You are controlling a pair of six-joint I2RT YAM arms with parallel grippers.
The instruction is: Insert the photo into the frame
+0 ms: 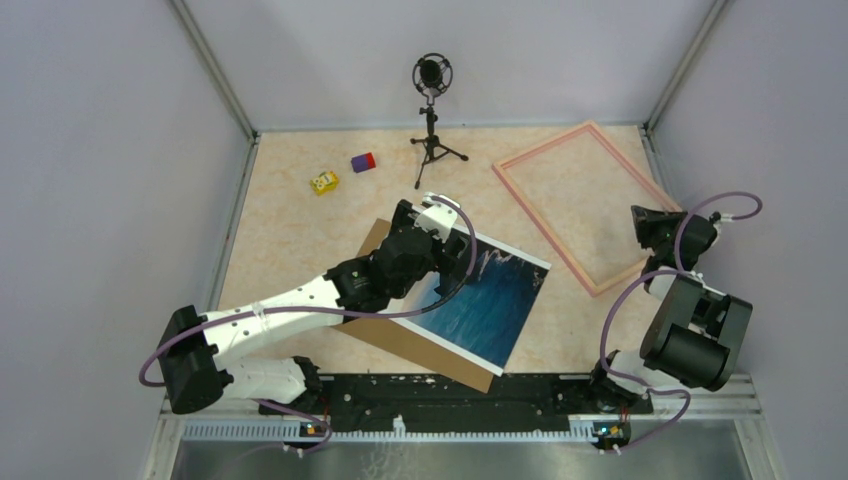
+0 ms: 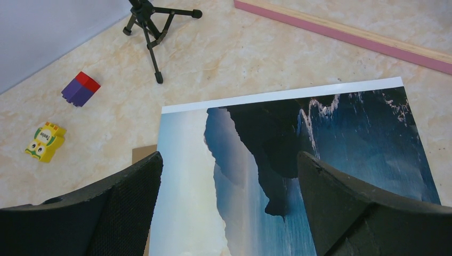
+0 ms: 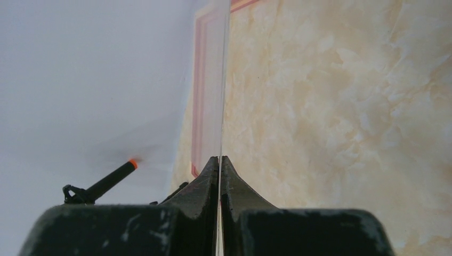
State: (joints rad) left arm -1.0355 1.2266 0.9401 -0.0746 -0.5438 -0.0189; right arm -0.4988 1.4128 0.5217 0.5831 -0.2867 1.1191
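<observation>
2 black, mesh-textured fingers [image 2: 125,205] of the left gripper [image 2: 229,213] stand spread wide, holding nothing, high above the photo [image 2: 330,144]. The print is a flat, glossy rectangle (white strip along 1 edge) showing a dark jagged cliff over deep blue sea, with pale sky. It lies face up on a plain brown backing board [image 1: 430,355], and both sit skewed on the marbled beige table [image 1: 290,230]. The print's near part lies between and beneath those fingers. The frame [image 1: 545,231], a thin wooden rectangle, pink with a paler face, lies flat toward the far right, apart from the print. The right gripper [image 3: 219,160] sits at the frame's right side, pinched tight on a thin clear sheet [image 3: 219,80] seen edge-on.
</observation>
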